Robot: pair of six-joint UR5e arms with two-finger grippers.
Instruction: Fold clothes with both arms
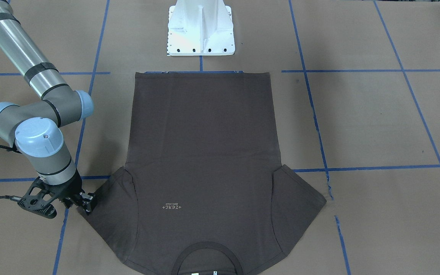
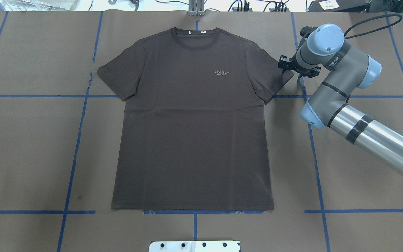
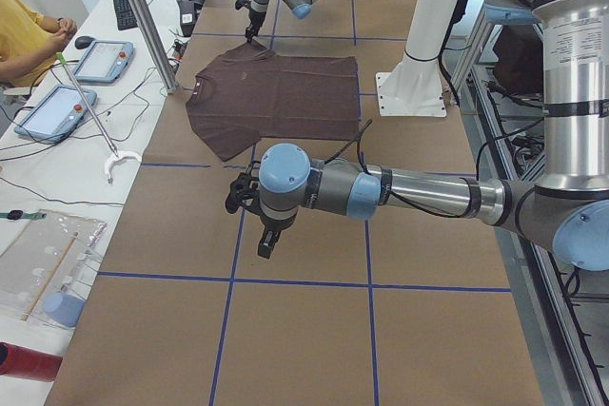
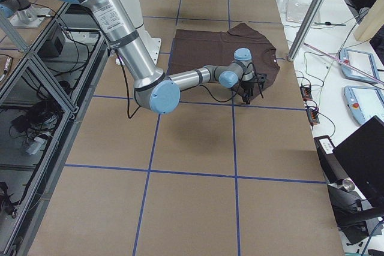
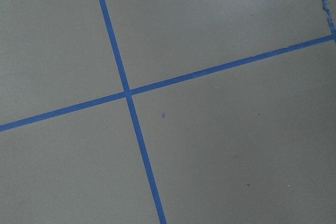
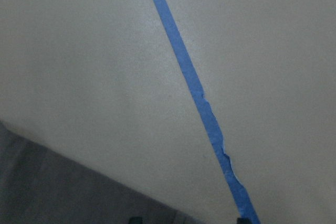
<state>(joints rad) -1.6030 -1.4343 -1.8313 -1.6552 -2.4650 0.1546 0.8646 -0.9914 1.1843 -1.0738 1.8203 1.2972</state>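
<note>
Nearest the front camera is the collar (image 1: 208, 252) of the t-shirt (image 1: 201, 152), cut off by the bottom edge of that view. The shirt lies flat and spread out on the brown-papered surface (image 2: 30, 157), front side up. Its pale logo (image 2: 221, 72) and white neck tags (image 2: 203, 32) are showing. Its hem points toward my white pedestal (image 1: 201, 30) and its collar points away from it.

My right fingers (image 1: 89, 201) are down at the outer corner of the sleeve on my right side, just at the cloth's edge. In my right wrist view two dark fingertips (image 6: 241, 220) peek in at the bottom, set apart, so these fingers are released and grasping nothing. One tip is over the dark fabric. The other is by a strip of blue tape (image 6: 210, 124), and the sleeve edge runs between them. I cannot tell whether they touch the cloth.

My left fingers (image 3: 267, 242) hang over bare paper well apart from the shirt, beyond its other sleeve. Only the side view shows them, so I cannot tell whether they are released or clenched. Beneath that wrist I see only a crossing of tape lines (image 5: 126, 93).
</note>
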